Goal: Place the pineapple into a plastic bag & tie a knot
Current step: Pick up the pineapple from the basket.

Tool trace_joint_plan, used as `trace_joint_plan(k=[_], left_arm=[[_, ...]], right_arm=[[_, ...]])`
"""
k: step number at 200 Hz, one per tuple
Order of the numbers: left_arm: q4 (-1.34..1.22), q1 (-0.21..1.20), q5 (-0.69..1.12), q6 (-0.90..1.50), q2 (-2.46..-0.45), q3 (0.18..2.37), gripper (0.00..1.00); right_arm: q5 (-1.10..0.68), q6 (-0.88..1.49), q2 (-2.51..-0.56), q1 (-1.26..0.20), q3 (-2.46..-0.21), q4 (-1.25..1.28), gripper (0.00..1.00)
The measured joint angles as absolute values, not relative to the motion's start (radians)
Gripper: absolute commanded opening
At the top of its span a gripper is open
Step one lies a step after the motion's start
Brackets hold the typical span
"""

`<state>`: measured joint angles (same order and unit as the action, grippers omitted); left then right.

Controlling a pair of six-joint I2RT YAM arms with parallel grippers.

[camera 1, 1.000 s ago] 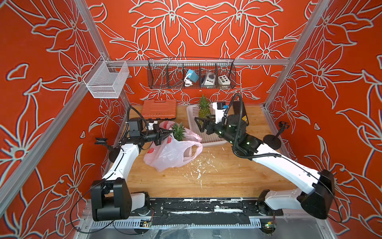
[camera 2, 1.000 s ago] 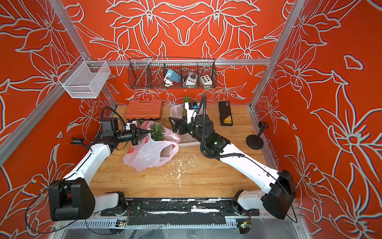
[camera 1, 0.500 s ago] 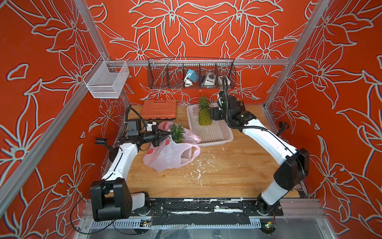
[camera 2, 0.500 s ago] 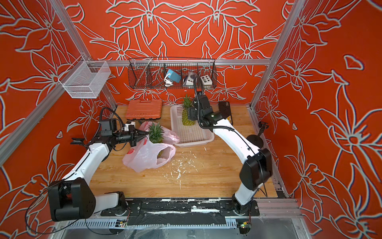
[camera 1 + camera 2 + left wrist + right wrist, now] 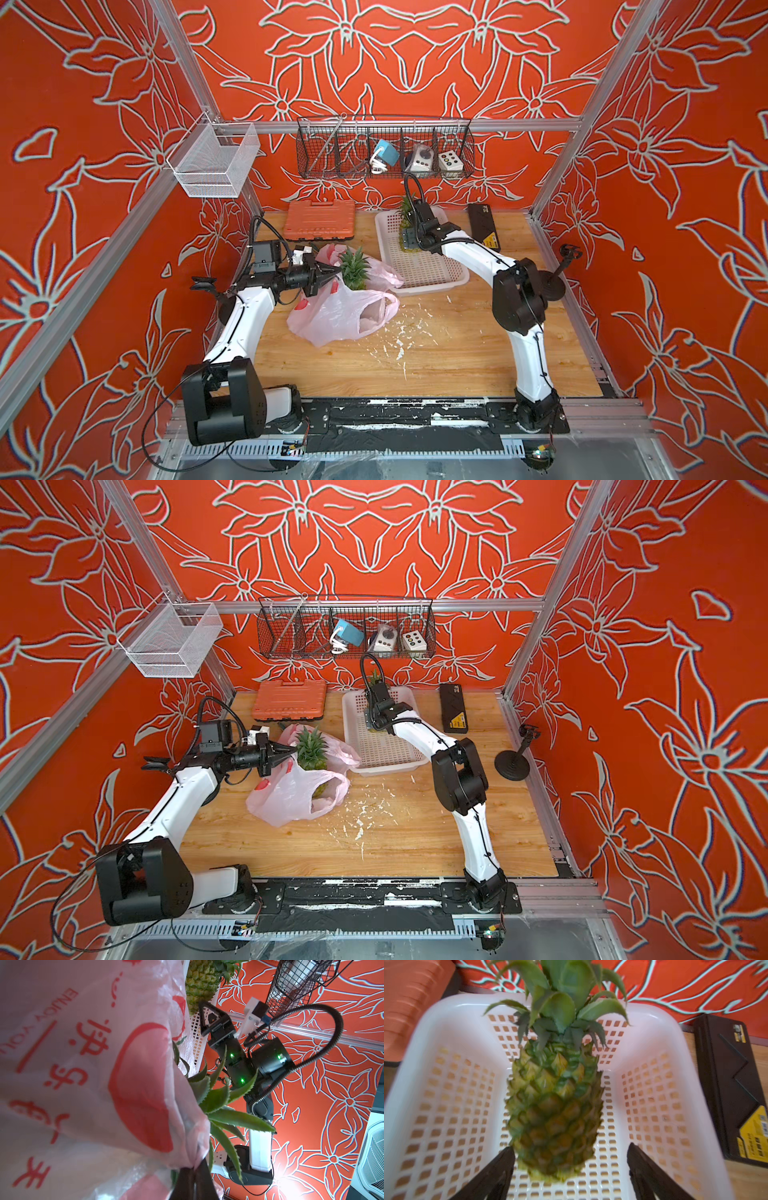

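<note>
Right pincer (image 5: 570, 1147) wide, flanking the upright pineapple (image 5: 554, 1105) in the far basket (image 5: 446, 1022). We would close squarely on its body. Left pincer (image 5: 330, 275) clamped on the bag (image 5: 332, 320), centre-left worktop (image 5: 436, 357).

The place is showing itself as a robotics lab cell, not a home. Aluminium frame posts (image 5: 193, 75) are holding orange flower-patterned walls (image 5: 415, 62) that are boxing in a wooden tabletop (image 5: 449, 357). A left arm (image 5: 245, 316) and a right arm (image 5: 530, 357), white and black, are standing on a black rail (image 5: 332, 415) along the front, and a wire rack (image 5: 332, 153) on the back crossbar is carrying control boxes (image 5: 451, 160).
</note>
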<state>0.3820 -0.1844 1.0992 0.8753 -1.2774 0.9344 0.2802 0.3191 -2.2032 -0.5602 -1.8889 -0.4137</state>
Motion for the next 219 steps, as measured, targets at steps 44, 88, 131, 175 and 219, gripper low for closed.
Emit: trace_joint_plan(k=[44,88,131,175,219], left_arm=[[0.384,-0.184,1.107,0.874,-1.277,0.934,0.0],[0.384,-0.184,1.114,0.874,-1.277,0.934,0.0],[0.384,-0.184,1.117,0.874,-1.277,0.934,0.0],[0.381,-0.184,1.12,0.875,-1.278,0.934,0.0],[0.38,-0.184,1.121,0.875,-1.28,0.934,0.0]], right_arm=[[0.286,0.301,-2.299,-0.559,-2.015,-0.43,0.97],[0.251,0.315,-2.413,-0.556,-2.175,-0.482,0.97],[0.2,0.359,-2.427,-0.541,-2.206,-0.505,0.89],[0.123,0.428,-2.428,-0.515,-2.215,-0.509,0.45],[0.064,0.479,-2.321,-0.499,-2.004,-0.359,0.34]])
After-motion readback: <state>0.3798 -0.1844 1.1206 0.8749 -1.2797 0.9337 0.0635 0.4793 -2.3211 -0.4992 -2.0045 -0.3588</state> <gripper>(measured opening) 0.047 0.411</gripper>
